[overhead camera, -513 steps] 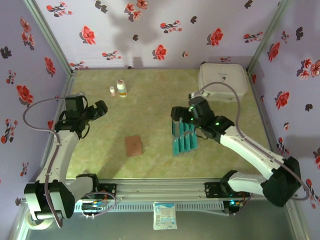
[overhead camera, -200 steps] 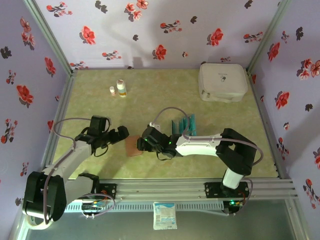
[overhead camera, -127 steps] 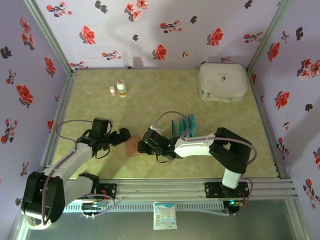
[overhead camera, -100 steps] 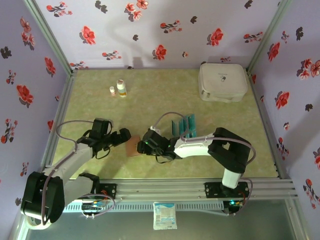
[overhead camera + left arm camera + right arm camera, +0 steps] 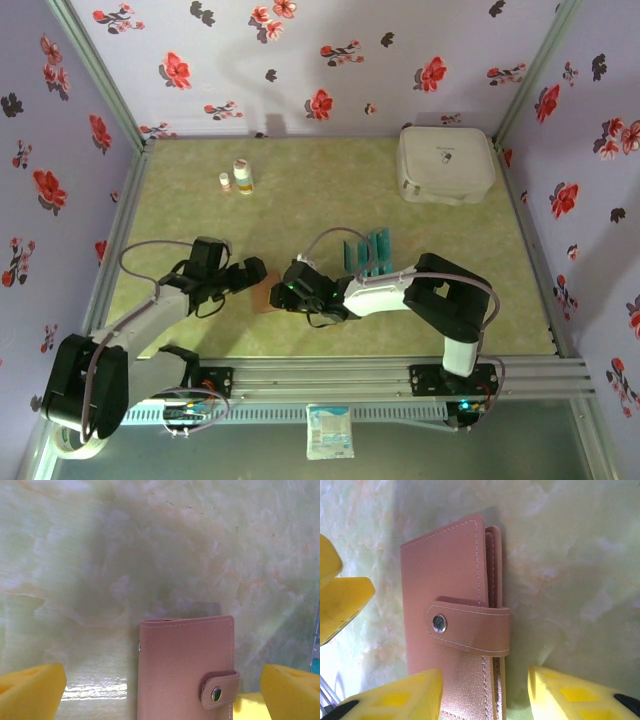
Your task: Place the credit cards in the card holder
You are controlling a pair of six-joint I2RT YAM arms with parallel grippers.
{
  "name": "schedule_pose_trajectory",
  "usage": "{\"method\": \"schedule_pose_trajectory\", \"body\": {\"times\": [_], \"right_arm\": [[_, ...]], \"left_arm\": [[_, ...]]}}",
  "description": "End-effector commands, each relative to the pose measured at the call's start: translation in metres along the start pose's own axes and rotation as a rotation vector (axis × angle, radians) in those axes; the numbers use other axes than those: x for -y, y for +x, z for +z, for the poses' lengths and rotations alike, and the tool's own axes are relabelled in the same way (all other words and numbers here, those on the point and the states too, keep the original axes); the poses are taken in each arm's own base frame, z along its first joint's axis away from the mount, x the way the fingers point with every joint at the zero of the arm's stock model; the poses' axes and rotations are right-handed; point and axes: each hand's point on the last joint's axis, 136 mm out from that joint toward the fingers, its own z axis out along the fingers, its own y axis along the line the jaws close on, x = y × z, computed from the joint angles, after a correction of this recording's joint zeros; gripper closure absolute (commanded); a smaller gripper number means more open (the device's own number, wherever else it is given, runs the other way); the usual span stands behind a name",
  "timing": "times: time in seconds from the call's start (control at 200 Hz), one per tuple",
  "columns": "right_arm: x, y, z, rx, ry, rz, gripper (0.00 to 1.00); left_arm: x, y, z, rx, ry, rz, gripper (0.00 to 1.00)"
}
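Note:
The card holder (image 5: 185, 670) is a reddish-brown wallet lying flat and closed, its snap strap (image 5: 470, 625) fastened. In the top view just a sliver of the card holder (image 5: 263, 298) peeks out between the two grippers. My left gripper (image 5: 160, 695) is open wide, one yellow finger on each side of the wallet. My right gripper (image 5: 485, 700) is open at the strap edge: one finger (image 5: 395, 695) over the cover, the other (image 5: 580, 695) over bare table. The teal credit cards (image 5: 367, 250) lie fanned just behind the right arm.
A large white rounded case (image 5: 445, 163) sits at the back right. Two small bottles (image 5: 240, 177) stand at the back left. Floral walls close in the green tabletop (image 5: 330, 190). A left finger (image 5: 340, 605) shows beside the wallet in the right wrist view.
My left gripper has slid right up to the wallet. The right gripper has edged left onto it and its jaws have narrowed. Earlier, the right arm came over from the cards.

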Motion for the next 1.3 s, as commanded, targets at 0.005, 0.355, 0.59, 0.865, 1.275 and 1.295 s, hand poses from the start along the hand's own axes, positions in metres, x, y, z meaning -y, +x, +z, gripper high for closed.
{"method": "schedule_pose_trajectory", "body": {"times": [0.005,0.355,0.59,0.865,1.275,1.295], "right_arm": [[-0.004,0.006,0.008,-0.018,-0.019,0.021,0.53],[-0.005,0.011,0.02,-0.04,-0.027,0.031,0.68],[-0.003,0.011,0.021,-0.039,-0.031,0.04,0.97],[-0.009,-0.002,0.006,-0.007,-0.058,0.031,1.0],[-0.014,-0.048,-0.041,0.054,-0.072,-0.041,1.0],[-0.015,-0.05,-0.043,0.056,-0.074,-0.045,1.0]], "left_arm": [[0.002,0.001,0.004,0.001,0.006,-0.005,0.0],[0.003,0.009,0.013,-0.017,-0.003,0.011,0.0],[0.005,0.012,0.015,-0.02,0.0,0.018,0.0],[0.013,0.004,0.012,-0.007,0.009,0.023,0.0],[0.047,-0.073,-0.022,0.124,0.009,0.088,0.0],[0.048,-0.076,-0.023,0.127,0.009,0.086,0.0]]}}
